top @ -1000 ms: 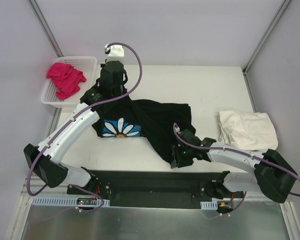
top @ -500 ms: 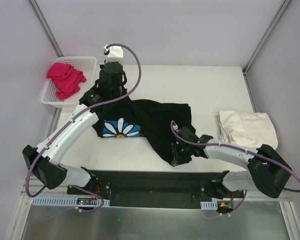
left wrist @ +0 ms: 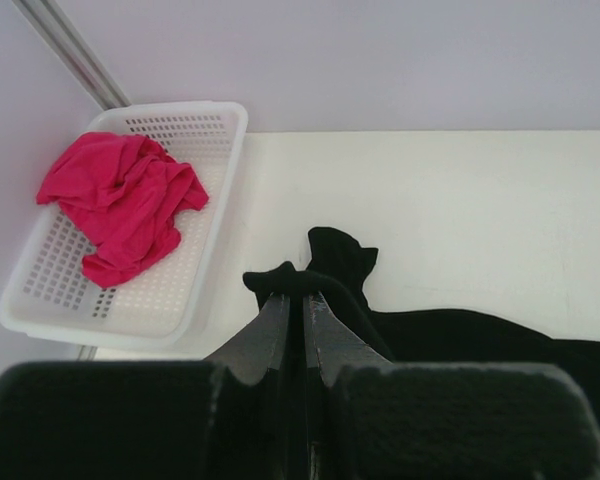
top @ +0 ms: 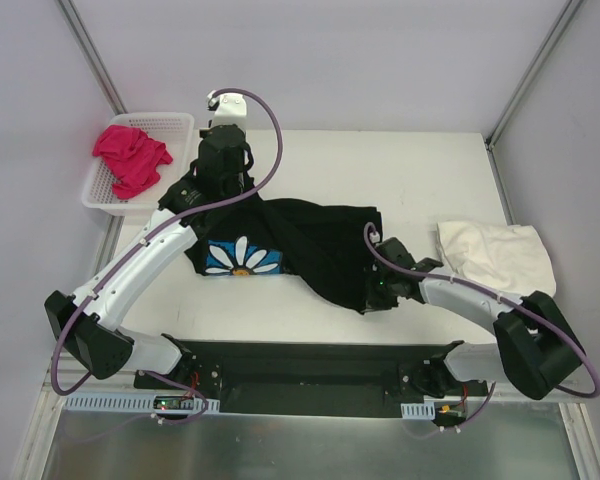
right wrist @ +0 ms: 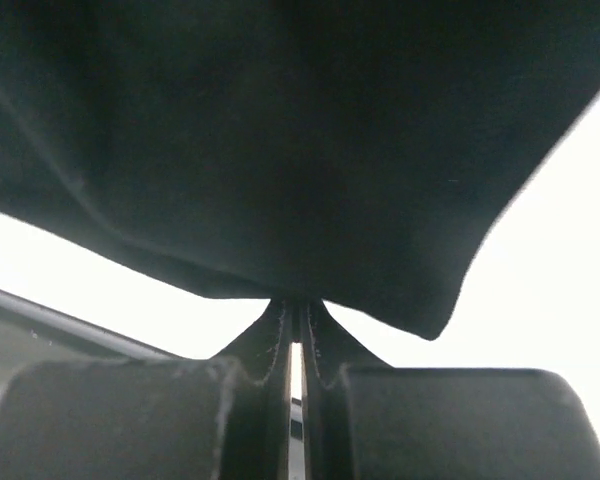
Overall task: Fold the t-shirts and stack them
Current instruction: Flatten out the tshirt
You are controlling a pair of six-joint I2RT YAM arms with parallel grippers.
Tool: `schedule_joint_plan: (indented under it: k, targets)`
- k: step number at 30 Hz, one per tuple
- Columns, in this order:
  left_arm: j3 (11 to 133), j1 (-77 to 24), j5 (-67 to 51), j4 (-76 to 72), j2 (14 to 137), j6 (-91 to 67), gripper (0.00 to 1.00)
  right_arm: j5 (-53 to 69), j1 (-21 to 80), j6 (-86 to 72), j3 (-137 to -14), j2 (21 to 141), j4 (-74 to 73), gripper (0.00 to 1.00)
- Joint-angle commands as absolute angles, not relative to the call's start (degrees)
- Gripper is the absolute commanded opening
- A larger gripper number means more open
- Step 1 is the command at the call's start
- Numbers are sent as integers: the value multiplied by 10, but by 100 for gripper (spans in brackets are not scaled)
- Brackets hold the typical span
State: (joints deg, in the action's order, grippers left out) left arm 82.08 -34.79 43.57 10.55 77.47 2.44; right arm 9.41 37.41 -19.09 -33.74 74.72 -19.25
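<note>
The black t-shirt (top: pixel 315 245) with a white daisy on a blue patch (top: pixel 242 257) lies spread at mid-table. My left gripper (top: pixel 226 186) (left wrist: pixel 302 292) is shut on a bunched fold of its far left corner, lifted off the table. At the shirt's near right corner, my right gripper (top: pixel 372 296) (right wrist: pixel 298 304) is shut on the hem, and black cloth (right wrist: pixel 280 150) fills the upper part of the right wrist view. A cream-white t-shirt (top: pixel 495 258) lies folded at the right. A bright pink t-shirt (top: pixel 130 156) (left wrist: pixel 120 205) sits crumpled in the basket.
The white mesh basket (top: pixel 176 124) (left wrist: pixel 216 240) stands at the far left corner, beside a metal frame post (top: pixel 90 55). Another post (top: pixel 535 70) rises at the far right. The black mounting rail (top: pixel 300 365) runs along the near edge.
My right gripper has shut on the black shirt's near hem and moved right and away, pulling that corner with it. The left arm has held still.
</note>
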Motion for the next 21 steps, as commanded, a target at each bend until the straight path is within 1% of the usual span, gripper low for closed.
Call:
schedule_joint_plan:
  k: [1,3,7,8,11,13,15,16,17,21]
  targets:
    - [817,-344,439,74,750,33,0,62,310,-162,-359,710,-223,1]
    - [813,-344,434,73,751,30,0,48,276,-161,-370,701,-225,1]
    - [798,-344,413,71,755,18,0,7,239,-169,-412,685,-207,1]
    - [795,-344,409,70,756,13,0,-22,235,-171,-423,680,-188,1]
    - [780,-344,393,61,758,7,0,-56,218,-172,-478,686,-143,1]
    - [778,-344,387,56,760,9,0,-69,210,-157,-542,697,-128,1]
    - [782,-345,387,49,759,15,0,-114,207,-120,-598,715,-122,1]
    - [783,-345,385,44,752,21,0,-126,207,-100,-648,719,-119,1]
    - [784,-345,386,37,748,27,0,-157,207,-85,-668,722,-100,1]
    - [808,-344,395,2,724,95,0,-205,206,20,-766,733,-55,1]
